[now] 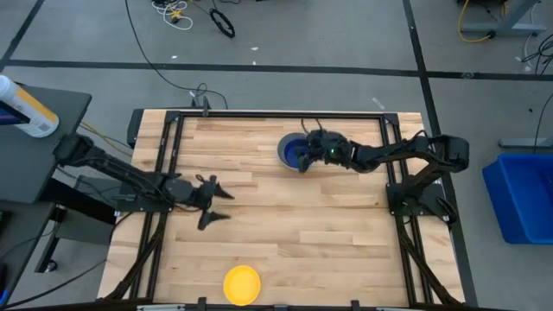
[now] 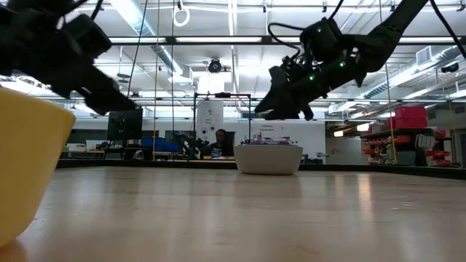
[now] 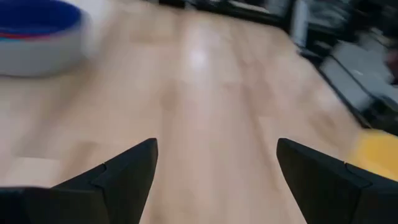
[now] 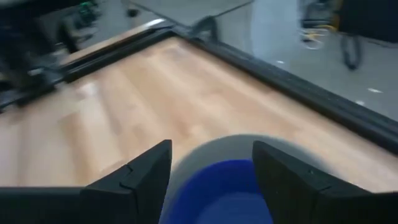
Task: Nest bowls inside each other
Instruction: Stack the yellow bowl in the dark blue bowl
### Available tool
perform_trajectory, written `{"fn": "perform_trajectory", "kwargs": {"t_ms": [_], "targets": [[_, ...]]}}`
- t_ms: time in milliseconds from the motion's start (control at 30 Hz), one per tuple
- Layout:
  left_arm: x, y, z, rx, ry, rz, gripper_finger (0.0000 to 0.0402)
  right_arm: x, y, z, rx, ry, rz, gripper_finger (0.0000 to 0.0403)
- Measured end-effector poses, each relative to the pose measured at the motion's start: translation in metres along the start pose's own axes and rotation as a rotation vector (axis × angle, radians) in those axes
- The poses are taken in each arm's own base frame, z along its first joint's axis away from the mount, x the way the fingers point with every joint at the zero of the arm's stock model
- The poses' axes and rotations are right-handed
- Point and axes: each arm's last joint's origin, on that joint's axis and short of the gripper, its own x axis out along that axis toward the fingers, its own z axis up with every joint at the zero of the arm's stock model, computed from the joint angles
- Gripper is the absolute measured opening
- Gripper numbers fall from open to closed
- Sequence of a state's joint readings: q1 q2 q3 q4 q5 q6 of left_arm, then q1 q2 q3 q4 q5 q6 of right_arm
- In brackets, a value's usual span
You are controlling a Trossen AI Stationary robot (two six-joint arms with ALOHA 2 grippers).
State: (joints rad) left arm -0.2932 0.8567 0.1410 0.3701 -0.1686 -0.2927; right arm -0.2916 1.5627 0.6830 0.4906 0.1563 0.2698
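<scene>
A stack of nested bowls [image 1: 292,152] stands at the table's far right-centre. Its outer bowl is grey [image 2: 268,159] and a dark blue one [image 4: 224,186] sits on top inside it. In the left wrist view the stack [image 3: 37,37] shows a red edge under the blue. A yellow bowl [image 1: 242,283] rests alone by the near edge. My right gripper [image 4: 211,149] hangs open just above the stack's right rim, clear of it in the low view [image 2: 280,109]. My left gripper [image 3: 216,144] stands open over bare wood at the left [image 1: 214,203].
Black frame rails [image 1: 285,113] run along the table's far edge and both sides. A blue bin [image 1: 525,194] stands on the floor off the right edge. Bare wood [image 1: 302,233] lies between the stack and the yellow bowl. A person [image 2: 220,142] sits far behind the table.
</scene>
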Motion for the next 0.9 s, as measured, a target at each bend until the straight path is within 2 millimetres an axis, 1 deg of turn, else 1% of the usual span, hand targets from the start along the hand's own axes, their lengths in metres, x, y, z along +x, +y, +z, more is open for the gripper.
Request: {"fn": "perform_trajectory", "kwargs": {"t_ms": [133, 267, 433, 533, 600, 700, 800, 900], "targets": [[0.002, -0.022, -0.01, -0.032, 0.034, -0.079, 0.0336, -0.008, 0.035, -0.01, -0.053, 0.005, 0.055, 0.0231], [0.007, -0.045, -0.014, -0.059, 0.087, -0.123, 0.0336, -0.023, 0.077, -0.023, -0.113, -0.021, 0.102, 0.0234], [0.027, -0.077, -0.014, -0.055, 0.176, -0.164, 0.0336, -0.056, 0.131, -0.044, -0.149, -0.062, 0.172, 0.0229], [0.043, -0.097, -0.013, -0.025, 0.21, -0.175, 0.0336, -0.079, 0.156, -0.058, -0.148, -0.065, 0.221, 0.0225], [0.055, -0.107, -0.011, 0.004, 0.222, -0.177, 0.0336, -0.093, 0.169, -0.068, -0.147, -0.049, 0.271, 0.0221], [0.067, -0.118, -0.007, 0.035, 0.222, -0.18, 0.0336, -0.112, 0.186, -0.085, -0.178, -0.013, 0.368, 0.0216], [0.072, -0.122, -0.006, 0.043, 0.226, -0.185, 0.0336, -0.128, 0.199, -0.097, -0.189, -0.032, 0.397, 0.021], [0.073, -0.122, -0.006, 0.01, 0.23, -0.181, 0.0336, -0.138, 0.207, -0.108, -0.21, -0.06, 0.394, 0.0203]]}}
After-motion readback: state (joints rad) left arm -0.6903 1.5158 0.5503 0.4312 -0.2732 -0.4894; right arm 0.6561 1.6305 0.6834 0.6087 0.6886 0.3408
